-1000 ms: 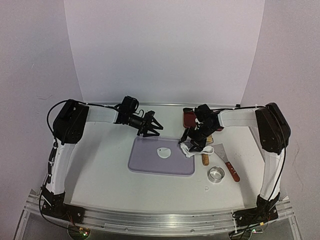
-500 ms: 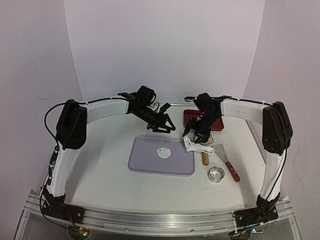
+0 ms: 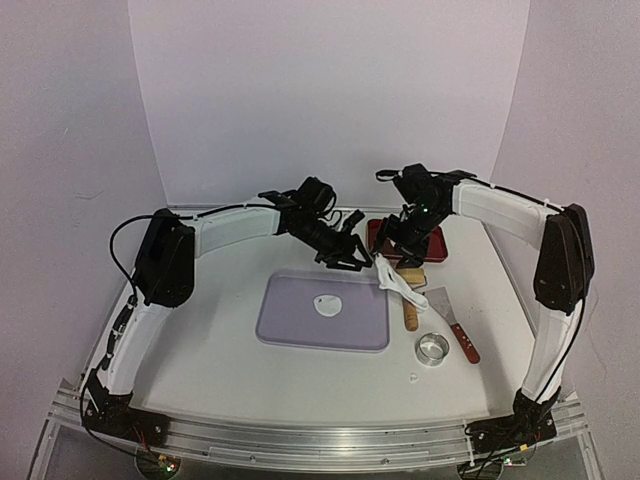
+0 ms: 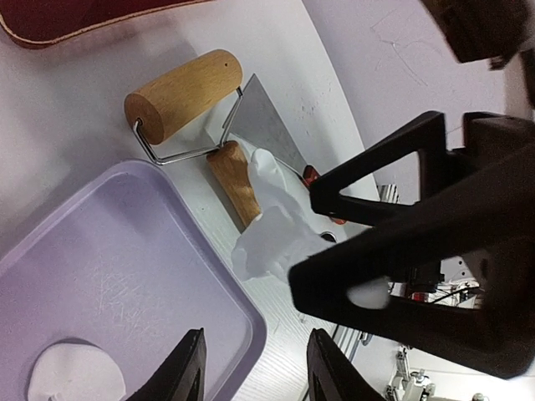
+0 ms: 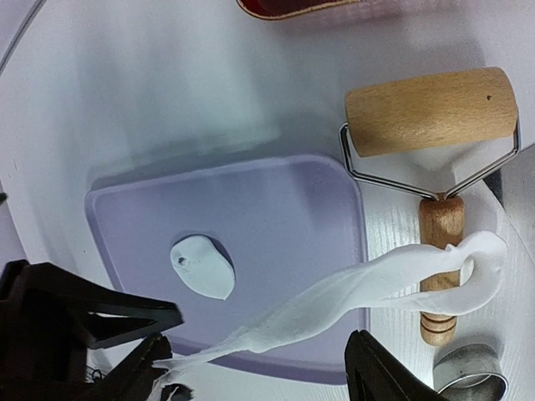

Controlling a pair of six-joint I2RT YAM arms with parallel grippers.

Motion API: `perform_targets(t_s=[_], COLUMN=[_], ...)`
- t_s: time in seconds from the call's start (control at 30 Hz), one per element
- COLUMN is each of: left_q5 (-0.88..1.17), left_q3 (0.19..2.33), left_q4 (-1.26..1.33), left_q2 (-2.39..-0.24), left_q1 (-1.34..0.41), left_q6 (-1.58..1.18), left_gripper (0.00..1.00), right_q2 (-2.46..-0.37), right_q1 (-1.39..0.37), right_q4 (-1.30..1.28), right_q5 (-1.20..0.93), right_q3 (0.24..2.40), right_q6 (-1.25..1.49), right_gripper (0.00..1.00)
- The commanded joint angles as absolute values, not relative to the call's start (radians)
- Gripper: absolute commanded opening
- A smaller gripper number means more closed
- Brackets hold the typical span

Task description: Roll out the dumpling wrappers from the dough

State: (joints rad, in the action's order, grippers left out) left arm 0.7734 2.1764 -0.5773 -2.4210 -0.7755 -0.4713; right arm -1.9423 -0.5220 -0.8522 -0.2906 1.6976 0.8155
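A ragged strip of dough (image 5: 359, 292) hangs in the air, clinging to one fingertip (image 5: 150, 368) of my right gripper (image 5: 259, 372), whose jaws stand wide apart. Its far end loops over the roller's wooden handle (image 5: 440, 225). From above, the strip (image 3: 395, 280) dangles beside the purple mat (image 3: 290, 325). One small round dumpling wrapper (image 3: 327, 304) lies on the mat, with a tiny hole near its edge (image 5: 202, 266). My left gripper (image 3: 348, 256) is open and empty, just left of the right gripper (image 3: 392, 252), over the mat's far right corner (image 4: 242, 326).
The wooden roller (image 5: 430, 110) lies right of the mat, with a metal scraper (image 3: 455, 322) beside it and the ring cutter (image 3: 432, 349) nearer the front. A dark red tray (image 3: 430, 245) sits behind both grippers.
My left arm swung right, from the mat's far left edge to just beside the right gripper. My right gripper rose and drew back, lifting and stretching the dough strip.
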Motion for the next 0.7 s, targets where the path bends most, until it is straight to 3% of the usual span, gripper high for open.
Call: perform_targets(t_s=[0.0, 0.4, 0.67], left_q5=[0.700, 0.572, 0.532], left_q3=[2.235, 2.192, 1.907], left_q4=[-0.533, -0.535, -0.526], left_q2=[-2.424, -2.361, -2.157], left_q1=[-0.795, -0.790, -0.709], left_q6=[-0.464, -0.394, -0.386], left_gripper=[0.41, 0.39, 0.39], right_q2=[-1.895, -1.963, -1.864], right_q1=[-0.525, -0.525, -0.526], right_q4=[-0.876, -0.934, -1.150], right_q5=[-0.266, -0.236, -0.018], right_q3=[1.792, 1.952, 1.792], right_q6=[0.848, 0.855, 0.742], right_gripper=[0.72, 0.71, 0.71])
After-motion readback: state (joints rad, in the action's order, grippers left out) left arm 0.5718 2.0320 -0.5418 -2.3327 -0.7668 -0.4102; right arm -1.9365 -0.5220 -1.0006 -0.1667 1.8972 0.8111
